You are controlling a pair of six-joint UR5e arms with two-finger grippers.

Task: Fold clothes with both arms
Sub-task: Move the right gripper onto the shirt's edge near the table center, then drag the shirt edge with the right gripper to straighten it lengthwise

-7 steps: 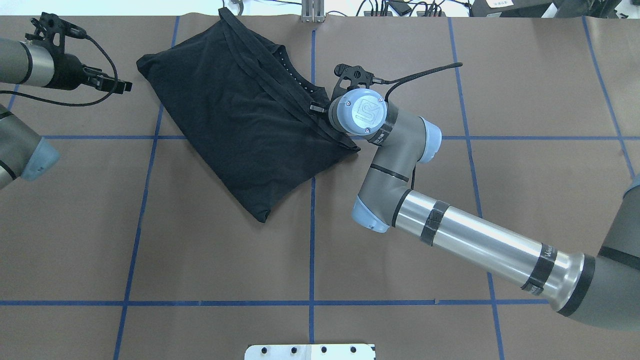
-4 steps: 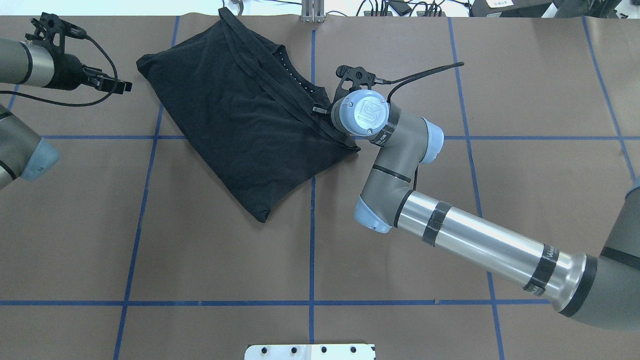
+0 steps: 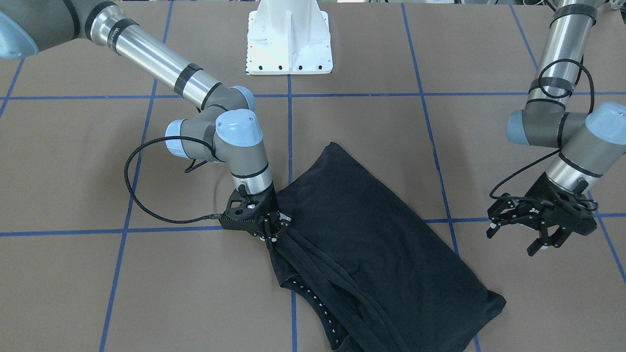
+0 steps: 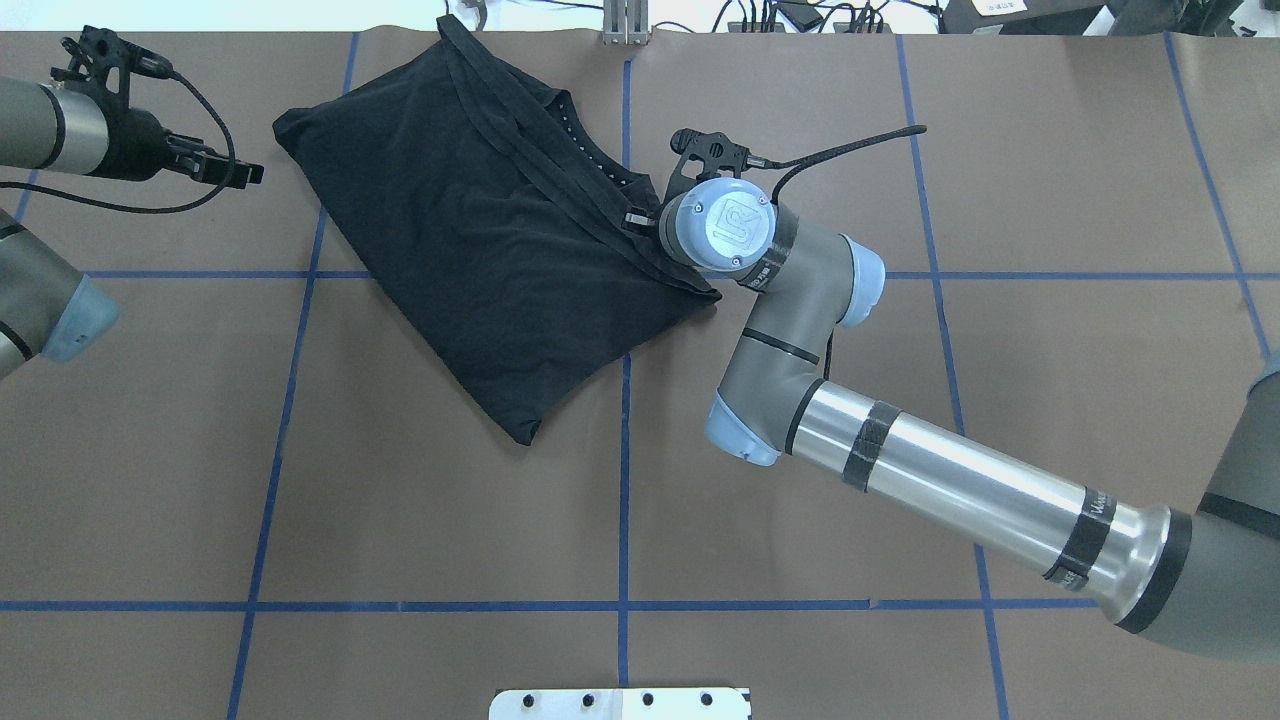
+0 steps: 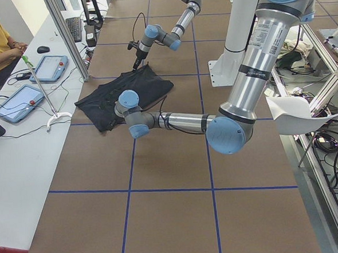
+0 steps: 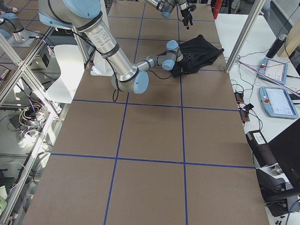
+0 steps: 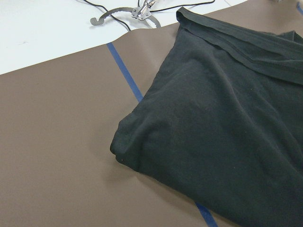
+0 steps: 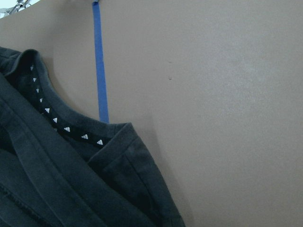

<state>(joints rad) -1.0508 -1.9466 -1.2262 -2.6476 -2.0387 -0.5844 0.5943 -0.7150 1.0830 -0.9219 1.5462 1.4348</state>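
1. At the far left of the overhead view we see the left arm (image 4: 40,125) reaching in roughly level above the brown table (image 4: 400,500), clear of the cloth.
2. The left claw (image 4: 250,172) hangs released. In the front-facing view its fingers are spread wide with nothing between them. It is near the shirt's left corner but apart from it.
3. The black T-shirt (image 4: 470,240) lies folded into a rough rectangle on the far half of the table. It sits at a slant, with one corner at the table's far edge. Its right part crosses the middle blue tape line (image 4: 624,480).
4. Doubled hem bands run along the shirt's right side. The collar (image 8: 66,128), lined with a row of small white triangles, lies open at that same edge, flat on the table.
5. The white pedestal base (image 3: 289,39) stands at the robot's side of the table, on the middle line and well apart from the shirt.
6. The right claw (image 3: 274,233) points down onto the shirt's right edge, just beside the collar. Its fingers are drawn close together with cloth between them, so we read it as clenched on the T-shirt's edge. In the overhead view the wrist hides it.
7. The right arm (image 4: 960,490) comes in from the lower right and bends at the wrist joints above the table beside the shirt.
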